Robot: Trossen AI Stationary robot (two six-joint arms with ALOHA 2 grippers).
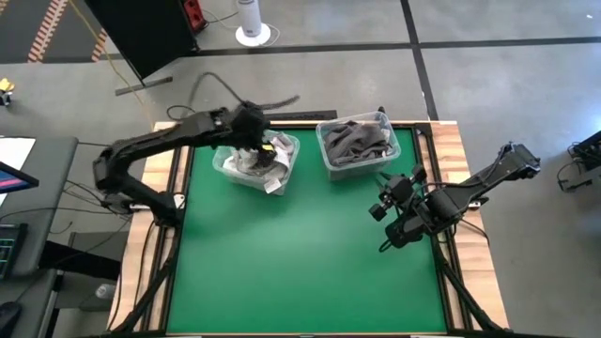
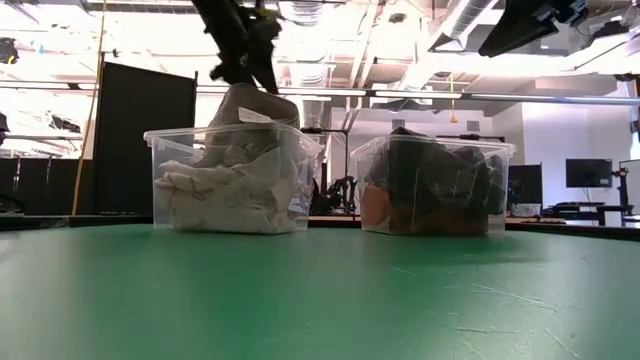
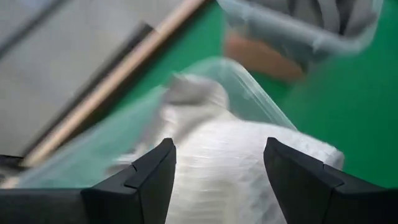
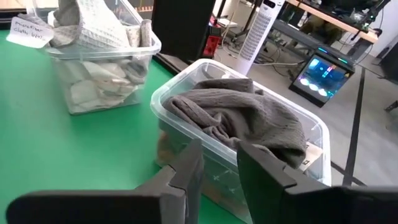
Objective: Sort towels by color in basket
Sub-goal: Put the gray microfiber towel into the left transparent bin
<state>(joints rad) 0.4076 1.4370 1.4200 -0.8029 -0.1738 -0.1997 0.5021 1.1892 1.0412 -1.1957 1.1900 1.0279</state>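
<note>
left gripper: over the left bin at 11 o'clock on the counter, fingers spread above a white towel
right gripper: fingers apart, empty, waiting at 3 o'clock
right bin: at 1 o'clock, holds dark grey towels and an orange one
light towels: heaped in the left bin

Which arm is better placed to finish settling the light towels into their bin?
Left. The left gripper hangs open right above the clear plastic bin of white and light grey towels, its fingers straddling the pale cloth. The right gripper waits over bare green mat, beside the clear bin of dark grey towels.
</note>
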